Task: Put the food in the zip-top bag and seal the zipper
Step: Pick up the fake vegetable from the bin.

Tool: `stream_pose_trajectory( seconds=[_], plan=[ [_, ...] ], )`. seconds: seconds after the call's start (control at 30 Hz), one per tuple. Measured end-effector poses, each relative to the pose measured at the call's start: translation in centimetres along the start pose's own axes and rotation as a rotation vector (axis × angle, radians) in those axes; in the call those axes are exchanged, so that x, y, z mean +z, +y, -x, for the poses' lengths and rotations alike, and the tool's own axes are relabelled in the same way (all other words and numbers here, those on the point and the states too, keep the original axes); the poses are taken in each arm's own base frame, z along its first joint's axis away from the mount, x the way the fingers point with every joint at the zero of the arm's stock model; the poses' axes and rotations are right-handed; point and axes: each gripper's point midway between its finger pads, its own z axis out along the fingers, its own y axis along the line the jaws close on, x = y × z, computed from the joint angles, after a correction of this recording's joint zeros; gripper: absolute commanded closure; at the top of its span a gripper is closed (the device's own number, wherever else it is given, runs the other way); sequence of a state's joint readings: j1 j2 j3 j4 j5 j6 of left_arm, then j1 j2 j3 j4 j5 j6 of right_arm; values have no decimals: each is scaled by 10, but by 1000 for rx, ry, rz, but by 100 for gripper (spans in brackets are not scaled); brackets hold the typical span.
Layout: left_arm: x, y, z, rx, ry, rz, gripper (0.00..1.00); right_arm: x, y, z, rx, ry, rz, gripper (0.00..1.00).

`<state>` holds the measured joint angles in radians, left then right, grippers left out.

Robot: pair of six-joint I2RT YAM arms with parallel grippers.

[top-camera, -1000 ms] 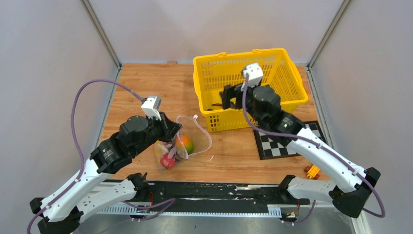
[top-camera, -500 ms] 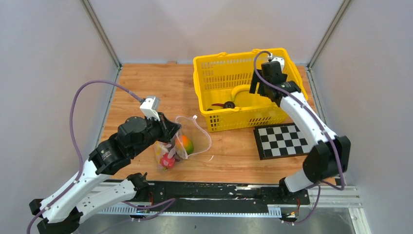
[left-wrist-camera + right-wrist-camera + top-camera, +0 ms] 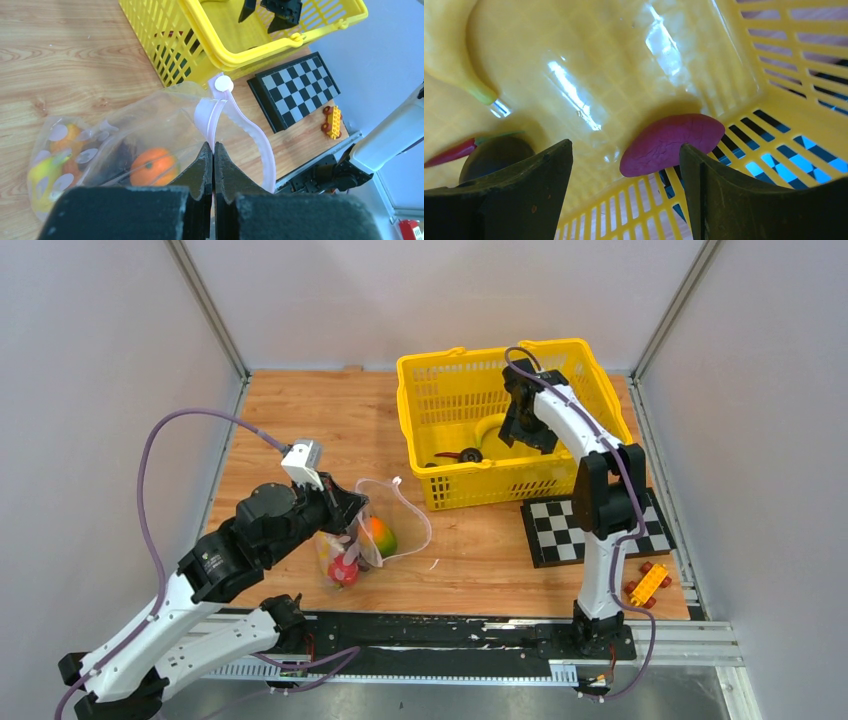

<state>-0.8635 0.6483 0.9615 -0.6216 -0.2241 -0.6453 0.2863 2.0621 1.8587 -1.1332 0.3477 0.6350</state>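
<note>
Top external view: the basket (image 3: 470,485) sits at the table's (image 3: 300,420) far right, the right gripper (image 3: 624,150) inside it, spread and empty above a banana (image 3: 449,45) and purple piece (image 3: 671,142) not yet bagged. Toward the near edge the bag (image 3: 150,115) holds some food (image 3: 148,167), and the left gripper (image 3: 213,155) is clenched on its unsealed zipper (image 3: 250,135).

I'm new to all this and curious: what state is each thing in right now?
Clear pink-dotted plastic zip-top bag: mouth open, toy food inside.
Pale pink zipper strip: unsealed.
Left gripper: shut on the zipper strip.
Right gripper: open, above dark purple toy food.
Yellow mesh plastic basket: upright, holds toy food.
</note>
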Motion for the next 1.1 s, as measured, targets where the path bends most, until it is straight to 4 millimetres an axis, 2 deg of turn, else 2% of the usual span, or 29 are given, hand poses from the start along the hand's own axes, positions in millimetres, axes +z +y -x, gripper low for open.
stream_pose_trajectory(
  seconds=[0.37,0.5,0.9,1.1],
  plan=[
    [-2,3,3,-1,-15,11,100,11,-27,-16,234,71,-114,21],
    [-2,3,2,-1,-15,11,100,21,-33,-33,256,112,-152,21],
    [-2,3,2,-1,-13,11,100,40,-30,-51,277,146,-144,27],
    [-1,2,1,0,-7,10,100,47,-28,-60,279,165,-132,41]
  ],
)
